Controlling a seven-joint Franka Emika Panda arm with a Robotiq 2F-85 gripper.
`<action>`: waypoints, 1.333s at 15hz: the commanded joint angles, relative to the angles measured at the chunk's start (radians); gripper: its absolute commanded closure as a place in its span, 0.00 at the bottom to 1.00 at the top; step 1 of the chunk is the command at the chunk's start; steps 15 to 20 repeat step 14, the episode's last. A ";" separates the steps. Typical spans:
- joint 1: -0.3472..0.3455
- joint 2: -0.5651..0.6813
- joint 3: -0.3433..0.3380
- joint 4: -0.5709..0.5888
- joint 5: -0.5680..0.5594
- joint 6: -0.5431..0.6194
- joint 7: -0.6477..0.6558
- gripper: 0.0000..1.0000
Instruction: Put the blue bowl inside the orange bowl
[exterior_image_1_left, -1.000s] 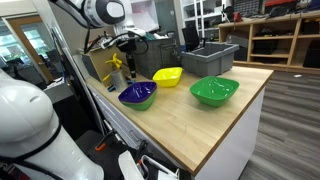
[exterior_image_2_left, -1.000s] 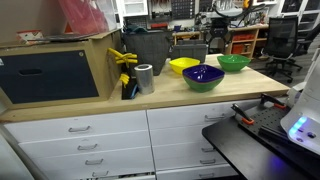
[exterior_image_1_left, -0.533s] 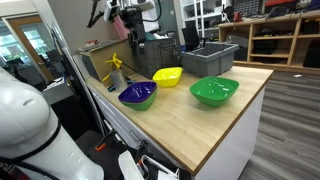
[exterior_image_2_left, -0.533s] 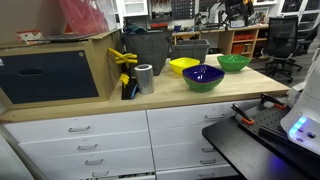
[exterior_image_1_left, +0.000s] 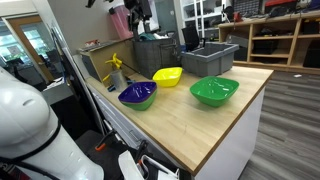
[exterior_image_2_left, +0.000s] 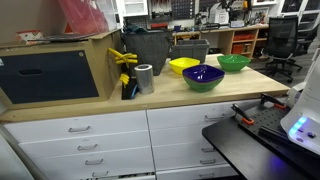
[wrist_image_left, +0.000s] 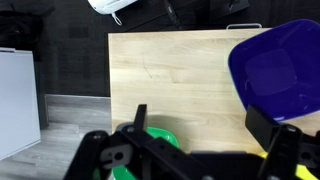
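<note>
The blue bowl (exterior_image_1_left: 138, 94) (exterior_image_2_left: 203, 74) stands upright on the wooden table, near the table's front edge in an exterior view. In the wrist view the blue bowl (wrist_image_left: 281, 68) fills the right side, seen from above. The orange bowl shows in no view. My gripper (exterior_image_1_left: 138, 20) hangs high above the back of the table, well clear of the bowls. Seen from the wrist, the gripper (wrist_image_left: 200, 125) is open, with bare wood and part of the green bowl between its dark fingers (wrist_image_left: 140, 116).
A yellow bowl (exterior_image_1_left: 168, 76) (exterior_image_2_left: 183, 65) and a larger green bowl (exterior_image_1_left: 214, 91) (exterior_image_2_left: 234, 62) stand beside the blue one. Behind them is a grey bin (exterior_image_1_left: 208, 57). A silver can (exterior_image_2_left: 145, 78) and a yellow clamp (exterior_image_2_left: 125, 60) stand by a cardboard box (exterior_image_2_left: 60, 70).
The arm has risen to high over the table. The jaws have opened wider. The bowls have not moved.
</note>
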 joint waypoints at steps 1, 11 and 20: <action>0.015 -0.016 0.000 0.036 0.010 0.003 -0.061 0.00; 0.027 -0.061 0.019 0.031 0.019 0.045 0.024 0.00; 0.027 -0.060 0.020 0.031 0.019 0.041 0.030 0.00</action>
